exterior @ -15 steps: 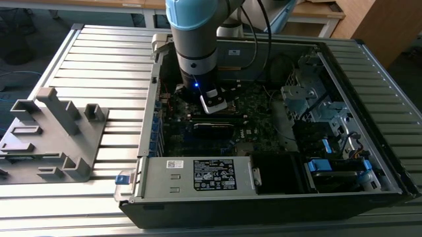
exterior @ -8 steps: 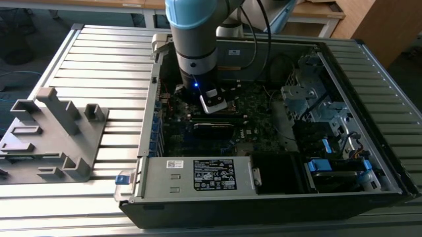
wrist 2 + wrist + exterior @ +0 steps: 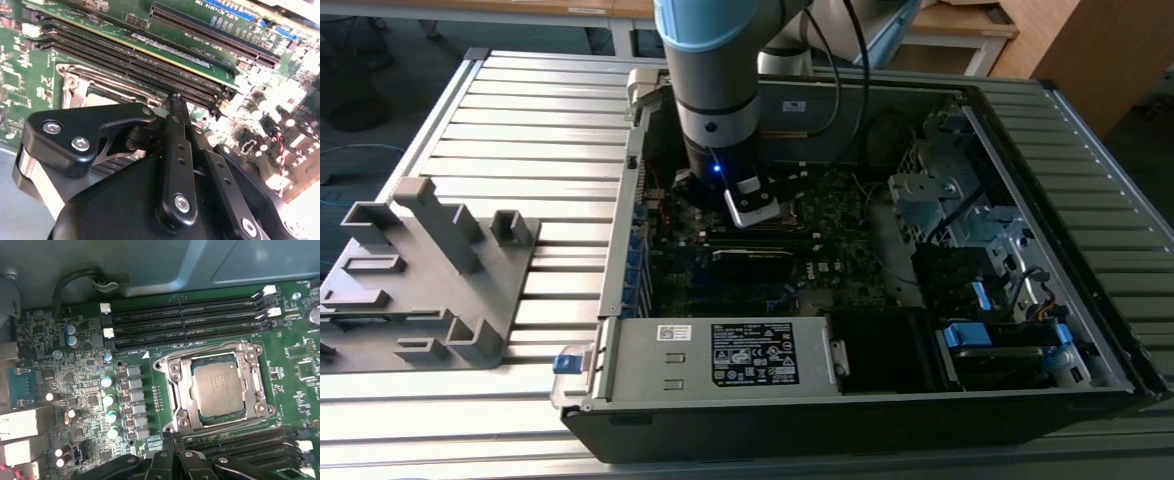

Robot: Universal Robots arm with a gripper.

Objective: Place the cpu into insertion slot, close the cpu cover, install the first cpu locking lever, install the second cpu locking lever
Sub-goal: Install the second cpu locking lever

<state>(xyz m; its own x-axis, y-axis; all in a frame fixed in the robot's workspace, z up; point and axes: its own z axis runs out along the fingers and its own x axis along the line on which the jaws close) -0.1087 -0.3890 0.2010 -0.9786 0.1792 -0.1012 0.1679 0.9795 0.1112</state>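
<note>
In the first wrist view the pincer (image 3: pixel 172 440) stands nearest, its matte black fingers pressed tip to tip and gripping nothing, the tips at the near edge of the insertion slot (image 3: pixel 215 386). The second wrist view shows the same black linkage, smooth plastic bars pinned with bright round screws, meeting at a single point.

Just beyond the tips the cpu (image 3: pixel 219 389) lies flat in the slot, a small square with a dull silver-grey brushed top. The cpu cover (image 3: pixel 176 387), a thin square frame of pale stamped metal with a cut-out centre, seems to lie down around the chip, though whether it is latched is hard to say.

Past the socket run long black ribbed memory slots (image 3: pixel 185 322) on the green circuit board (image 3: pixel 80 405), which is dotted with small silver capacitor cans.

In the exterior view the arm (image 3: pixel 714 90) reaches down into an open dark computer case (image 3: pixel 854 420) resting on a ribbed grey metal table (image 3: pixel 520 150).
</note>
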